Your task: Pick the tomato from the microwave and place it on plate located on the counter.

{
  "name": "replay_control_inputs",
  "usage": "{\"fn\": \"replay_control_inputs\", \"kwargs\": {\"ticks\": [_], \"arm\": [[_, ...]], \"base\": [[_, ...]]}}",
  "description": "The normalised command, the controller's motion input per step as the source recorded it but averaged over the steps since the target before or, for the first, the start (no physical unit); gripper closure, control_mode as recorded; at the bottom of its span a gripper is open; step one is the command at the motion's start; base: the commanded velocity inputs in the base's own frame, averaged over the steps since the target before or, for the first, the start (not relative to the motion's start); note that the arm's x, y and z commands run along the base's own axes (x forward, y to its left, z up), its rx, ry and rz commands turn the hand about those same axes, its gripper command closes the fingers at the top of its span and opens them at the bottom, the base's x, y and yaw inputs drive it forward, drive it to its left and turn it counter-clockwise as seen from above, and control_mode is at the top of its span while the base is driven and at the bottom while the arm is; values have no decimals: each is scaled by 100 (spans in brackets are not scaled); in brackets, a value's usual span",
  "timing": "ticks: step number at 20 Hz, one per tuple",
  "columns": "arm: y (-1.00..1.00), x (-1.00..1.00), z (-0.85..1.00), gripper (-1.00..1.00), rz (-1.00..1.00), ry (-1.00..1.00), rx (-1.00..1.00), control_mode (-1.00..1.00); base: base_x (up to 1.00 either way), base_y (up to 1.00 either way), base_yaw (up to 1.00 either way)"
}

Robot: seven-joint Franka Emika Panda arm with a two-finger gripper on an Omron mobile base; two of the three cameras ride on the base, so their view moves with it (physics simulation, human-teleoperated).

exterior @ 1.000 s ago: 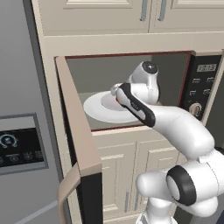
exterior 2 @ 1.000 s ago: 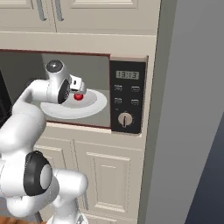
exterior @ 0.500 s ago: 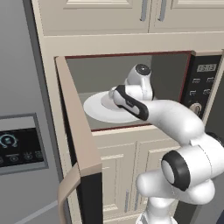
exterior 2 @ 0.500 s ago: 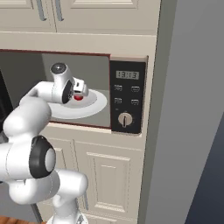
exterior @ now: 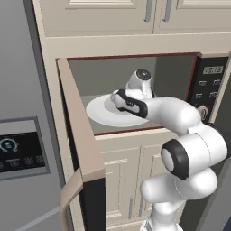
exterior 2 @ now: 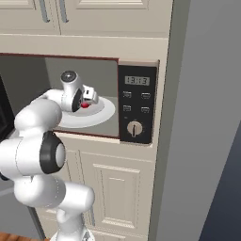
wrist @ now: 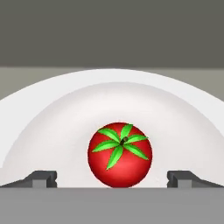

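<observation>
Inside microwave (exterior 2: 117, 66): tomato (wrist: 120, 155) on turntable dish (wrist: 52, 109); gripper (wrist: 112, 179) spread wide

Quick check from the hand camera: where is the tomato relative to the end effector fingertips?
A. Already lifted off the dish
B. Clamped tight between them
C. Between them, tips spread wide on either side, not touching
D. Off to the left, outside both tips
C: the tomato sits on the white dish, with the end effector fingertips wide apart on either side, clear gaps showing.

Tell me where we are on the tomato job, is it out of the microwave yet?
Not yet. Done: the microwave door stands open and the arm has reached inside. In hand: the claw is open, lined up on the tomato, which sits on the white turntable dish between the fingertips, ungrasped. Left: close, lift it out, and carry it to the plate on the counter.
</observation>
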Motion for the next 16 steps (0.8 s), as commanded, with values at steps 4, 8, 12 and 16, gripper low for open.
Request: {"fn": "replay_control_inputs", "kwargs": {"ticks": [4, 8, 12, 16], "arm": [[0, 39, 0, -100, 0, 9, 0, -100], [0, 28, -2, -100, 0, 8, 0, -100], [0, 11, -12, -100, 0, 6, 0, -100], [0, 2, -17, -100, 0, 3, 0, -100]], "base": [[0, 0, 0], [0, 0, 0], [0, 0, 0], [0, 0, 0]]}}
